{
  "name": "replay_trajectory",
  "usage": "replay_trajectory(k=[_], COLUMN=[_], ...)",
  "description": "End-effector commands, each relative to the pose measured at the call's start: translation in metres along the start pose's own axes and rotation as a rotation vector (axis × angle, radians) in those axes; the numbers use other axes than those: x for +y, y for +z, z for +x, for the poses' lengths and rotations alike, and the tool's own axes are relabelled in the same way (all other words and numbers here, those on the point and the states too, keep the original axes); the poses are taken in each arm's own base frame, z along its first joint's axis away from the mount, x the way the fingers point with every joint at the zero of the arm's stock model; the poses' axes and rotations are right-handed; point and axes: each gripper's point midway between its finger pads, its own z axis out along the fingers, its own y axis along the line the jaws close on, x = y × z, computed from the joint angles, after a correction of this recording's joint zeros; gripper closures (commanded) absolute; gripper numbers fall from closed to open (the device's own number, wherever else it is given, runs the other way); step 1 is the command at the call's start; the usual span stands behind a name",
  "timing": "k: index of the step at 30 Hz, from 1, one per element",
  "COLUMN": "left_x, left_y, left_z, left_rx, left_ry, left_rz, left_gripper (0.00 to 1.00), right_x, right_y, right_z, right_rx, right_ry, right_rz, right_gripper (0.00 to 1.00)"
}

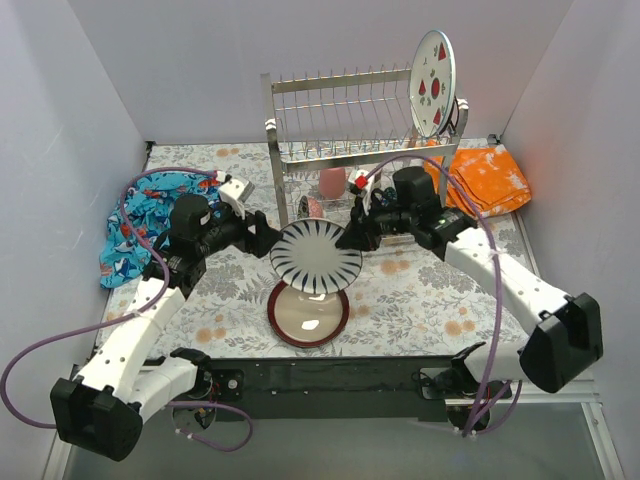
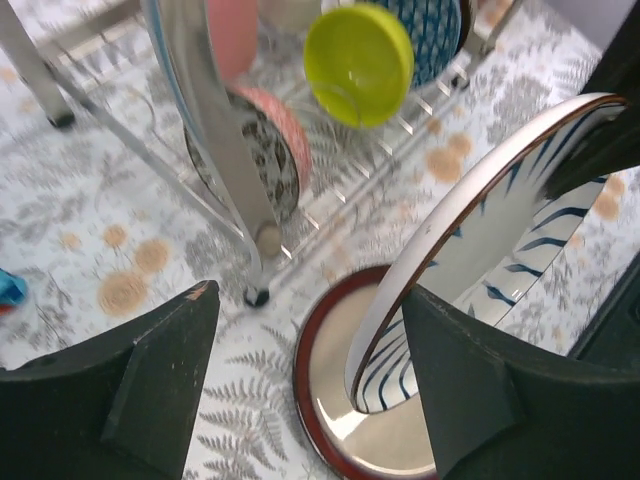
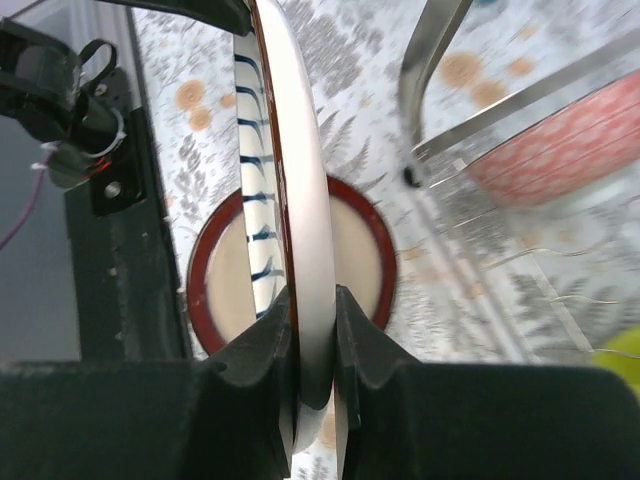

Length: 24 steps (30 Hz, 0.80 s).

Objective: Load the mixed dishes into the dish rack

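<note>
A white plate with blue stripes (image 1: pixel 316 257) hangs on edge, tilted, above the table's middle. My right gripper (image 1: pixel 352 237) is shut on its right rim; in the right wrist view the pads (image 3: pixel 278 330) pinch the striped plate (image 3: pixel 300 150). My left gripper (image 1: pixel 268 238) is open at the plate's left rim. In the left wrist view that gripper (image 2: pixel 310 295) has the striped plate's (image 2: pixel 480 210) edge close beside its right finger (image 2: pixel 460 370). A tan plate with a red rim (image 1: pixel 307 318) lies flat below. The dish rack (image 1: pixel 340 110) stands behind, with a white red-patterned plate (image 1: pixel 433 80) upright in it.
The rack's lower tier holds a pink cup (image 1: pixel 332 182), a lime bowl (image 2: pixel 358 62) and a patterned bowl (image 2: pixel 265 150). A rack post (image 2: pixel 225 150) stands close to the left fingers. An orange cloth (image 1: pixel 488 178) lies at the back right, a blue patterned cloth (image 1: pixel 150 220) at the left.
</note>
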Motion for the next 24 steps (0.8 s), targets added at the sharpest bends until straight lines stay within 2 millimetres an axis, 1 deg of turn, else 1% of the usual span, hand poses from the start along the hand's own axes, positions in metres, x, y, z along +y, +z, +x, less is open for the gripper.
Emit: replay_trajectory(k=[1,2,3,4,5,6,7,8,9,10,11,12,13,14,15,16,17,18,20,21,22,23,24], left_x=[0.053,0.055,0.06,0.062,0.062,0.063,0.063,0.065,0.068,0.07,0.071,0.074,0.077,0.079,0.08,0.082,0.082,0.081,0.077,0.076,0.075,0.074,0.073], left_y=[-0.017,-0.016,-0.014,-0.013,-0.013,-0.008,-0.007,-0.006,-0.004,-0.003,-0.002,0.0,-0.001,-0.001,-0.002,-0.004,-0.004,-0.003,-0.002,-0.002,-0.002,-0.001,-0.001], left_z=[-0.054,-0.053,-0.05,-0.048,-0.047,-0.042,-0.039,-0.038,-0.034,-0.03,-0.029,-0.019,-0.015,-0.013,-0.011,-0.006,-0.004,-0.002,0.001,0.003,0.003,0.003,0.004], left_rx=[-0.166,-0.168,-0.17,-0.167,-0.173,-0.182,-0.183,-0.189,-0.193,-0.191,-0.195,-0.182,-0.183,-0.186,-0.19,-0.189,-0.186,-0.184,-0.18,-0.177,-0.176,-0.176,-0.175], left_ry=[0.036,0.037,0.038,0.035,0.032,0.031,0.025,0.015,-0.011,-0.021,-0.028,-0.045,-0.056,-0.066,-0.09,-0.105,-0.116,-0.122,-0.14,-0.146,-0.151,-0.154,-0.157], left_rz=[-0.298,-0.309,-0.327,-0.332,-0.334,-0.325,-0.326,-0.33,-0.346,-0.352,-0.359,-0.368,-0.39,-0.403,-0.409,-0.429,-0.431,-0.423,-0.405,-0.4,-0.396,-0.385,-0.383], left_gripper=[0.28,0.3,0.33,0.35,0.4,0.53,0.68,0.96,1.0,1.0,1.0,1.0,1.0,1.0,1.0,1.0,1.0,1.0,1.0,1.0,1.0,1.0,1.0], right_x=[0.06,0.07,0.077,0.082,0.095,0.099,0.101,0.11,0.105,0.105,0.114,0.107,0.108,0.106,0.105,0.103,0.113,0.096,0.093,0.08,0.068,0.062,0.048], right_y=[-0.061,-0.076,-0.085,-0.093,-0.111,-0.125,-0.132,-0.148,-0.158,-0.165,-0.183,-0.192,-0.203,-0.208,-0.22,-0.224,-0.24,-0.241,-0.259,-0.271,-0.273,-0.286,-0.303], right_z=[-0.068,-0.094,-0.105,-0.108,-0.14,-0.161,-0.175,-0.209,-0.226,-0.242,-0.273,-0.29,-0.304,-0.315,-0.33,-0.335,-0.34,-0.346,-0.355,-0.358,-0.356,-0.364,-0.363], right_rx=[-0.076,-0.114,-0.126,-0.112,-0.165,-0.179,-0.196,-0.257,-0.282,-0.311,-0.38,-0.415,-0.456,-0.485,-0.543,-0.569,-0.621,-0.655,-0.72,-0.736,-0.74,-0.804,-0.836], right_ry=[-0.295,-0.369,-0.411,-0.436,-0.507,-0.536,-0.559,-0.617,-0.631,-0.647,-0.703,-0.714,-0.722,-0.732,-0.757,-0.759,-0.778,-0.768,-0.771,-0.735,-0.703,-0.659,-0.59], right_rz=[-0.058,-0.044,-0.043,-0.04,-0.016,0.03,0.054,0.098,0.169,0.207,0.259,0.336,0.382,0.416,0.476,0.505,0.541,0.618,0.707,0.804,0.86,0.924,1.042], right_gripper=[0.99,0.99,0.99,0.99,0.99,0.99,0.99,0.99,0.99,0.99,0.99,0.99,0.99,0.99,0.99,0.99,0.99,0.99,0.99,0.99,0.99,0.99,0.99])
